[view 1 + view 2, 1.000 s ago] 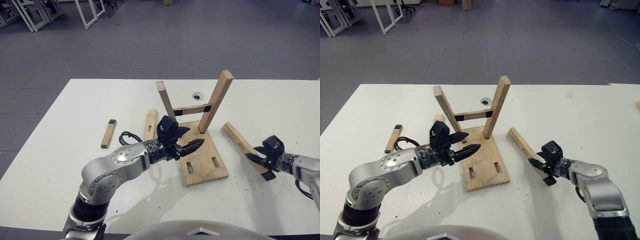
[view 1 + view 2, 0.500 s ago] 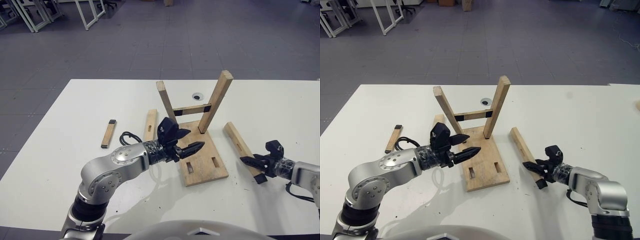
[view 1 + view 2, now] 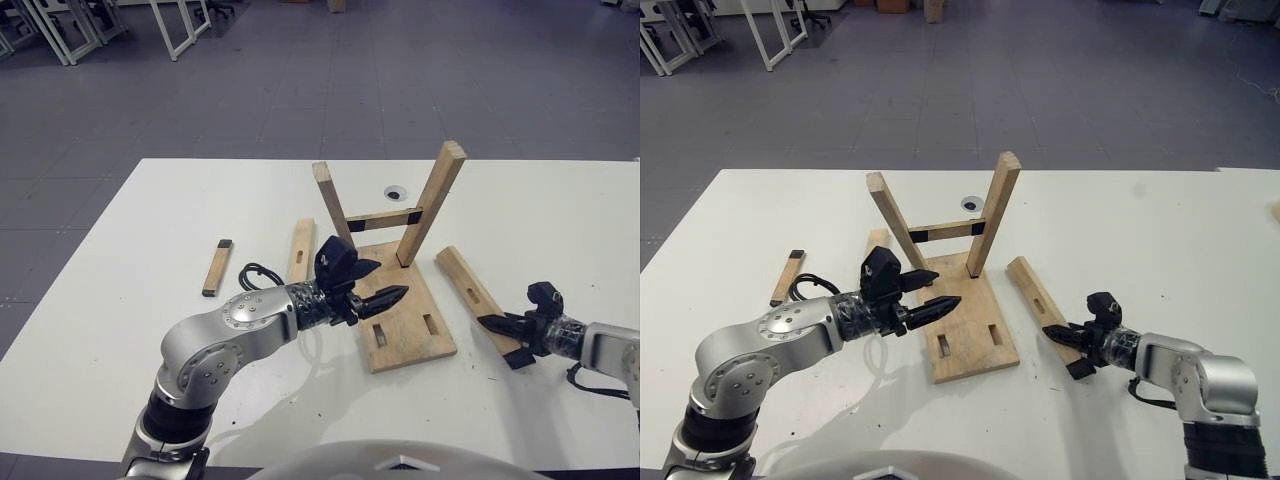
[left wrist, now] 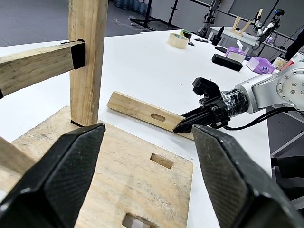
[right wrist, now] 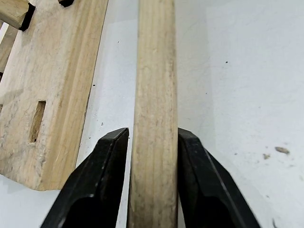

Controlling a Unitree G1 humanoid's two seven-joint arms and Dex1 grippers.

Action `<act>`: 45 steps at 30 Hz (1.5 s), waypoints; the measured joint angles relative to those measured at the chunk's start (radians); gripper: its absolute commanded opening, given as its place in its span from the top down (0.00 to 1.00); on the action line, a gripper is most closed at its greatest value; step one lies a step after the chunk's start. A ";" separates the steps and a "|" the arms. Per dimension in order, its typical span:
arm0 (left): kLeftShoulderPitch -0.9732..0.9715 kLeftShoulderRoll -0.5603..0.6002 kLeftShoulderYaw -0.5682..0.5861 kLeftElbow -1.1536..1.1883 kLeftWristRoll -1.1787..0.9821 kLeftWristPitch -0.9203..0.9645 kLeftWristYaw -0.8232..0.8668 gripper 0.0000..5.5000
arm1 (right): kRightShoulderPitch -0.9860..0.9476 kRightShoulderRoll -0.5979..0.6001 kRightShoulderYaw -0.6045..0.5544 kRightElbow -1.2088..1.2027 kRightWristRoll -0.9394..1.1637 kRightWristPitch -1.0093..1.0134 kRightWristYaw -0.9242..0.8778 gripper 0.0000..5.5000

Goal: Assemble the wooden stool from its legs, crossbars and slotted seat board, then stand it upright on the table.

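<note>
Clamping loose leg (image 5: pixel 154 118), right fingers (image 5: pixel 95 190); left fingers (image 4: pixel 61 180) spread above seat board (image 4: pixel 128 190)

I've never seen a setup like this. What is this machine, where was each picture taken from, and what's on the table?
This is a humanoid robot with two arms, each ending in a two-finger gripper. The two wide pictures come from cameras in its head, looking down over a white table. The two close-ups come from cameras on its wrists. On the table lies a slotted seat board, with two legs joined by a crossbar rising from it. A dark-tipped bar and a second bar lie loose on the robot's left. The left gripper hangs open above the board. The right gripper is closed on a loose leg lying right of the board.
</note>
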 measured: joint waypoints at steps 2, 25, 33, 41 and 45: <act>0.000 0.000 0.000 0.000 0.001 0.000 -0.002 0.38 | -0.001 0.000 0.000 0.000 0.008 0.002 0.000 0.56; 0.120 0.080 0.427 0.034 -0.096 -0.050 0.083 0.38 | -0.040 -0.103 -0.111 0.046 0.020 -0.064 -0.002 0.56; 0.239 0.057 0.427 0.183 0.282 -0.175 0.253 0.38 | -0.076 0.147 -0.156 -0.331 0.052 -0.076 -0.338 0.56; 0.277 0.070 0.447 0.506 0.462 -0.380 0.152 0.38 | -0.062 0.191 -0.137 -0.407 0.065 -0.051 -0.404 0.56; 0.283 0.067 0.444 0.617 0.481 -0.401 0.076 0.38 | -0.065 0.195 -0.119 -0.413 0.084 -0.038 -0.411 0.56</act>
